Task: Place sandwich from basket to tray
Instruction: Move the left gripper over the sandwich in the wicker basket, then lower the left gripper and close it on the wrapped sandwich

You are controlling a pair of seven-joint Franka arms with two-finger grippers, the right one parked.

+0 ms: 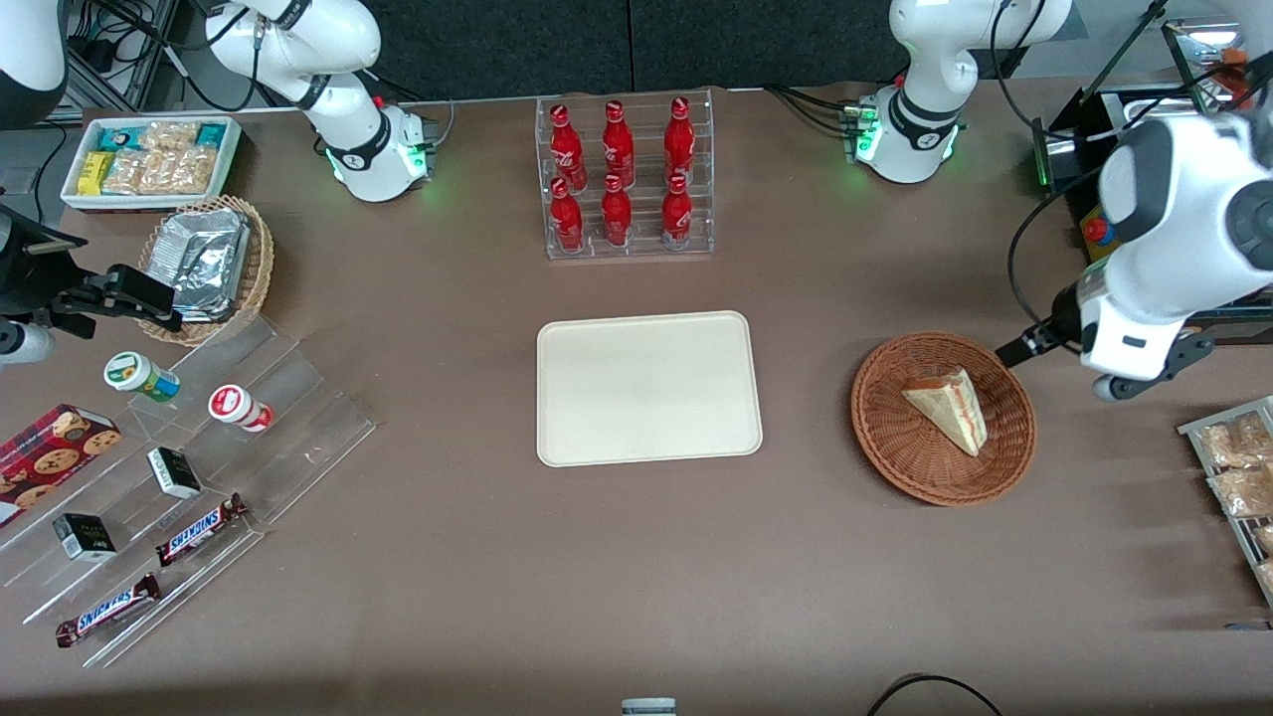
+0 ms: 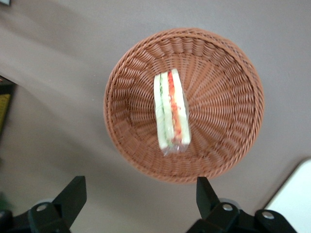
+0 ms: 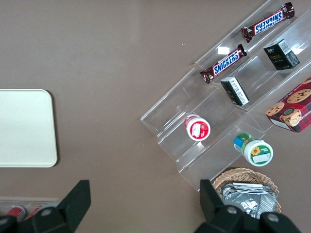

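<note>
The sandwich (image 1: pixel 950 408) (image 2: pixel 171 111), a pale bread wedge with red and green filling on its cut edge, lies in the middle of the reddish-brown wicker basket (image 1: pixel 895 438) (image 2: pixel 228 97). My gripper (image 1: pixel 1034 344) (image 2: pixel 140 190) hangs above the table just off the basket's rim, toward the working arm's end. It is open, with its black fingers (image 2: pixel 75 191) wide apart and nothing between them. The cream tray (image 1: pixel 646 388) (image 2: pixel 297 194) lies bare at the table's middle, beside the basket.
A clear rack of red bottles (image 1: pixel 624 179) stands farther from the front camera than the tray. Toward the parked arm's end are a stepped acrylic display of snacks (image 1: pixel 199 447), a tan basket of foil packets (image 1: pixel 214 264) and a white bin (image 1: pixel 149 159). A rack of snack packets (image 1: pixel 1238 477) sits near the working arm.
</note>
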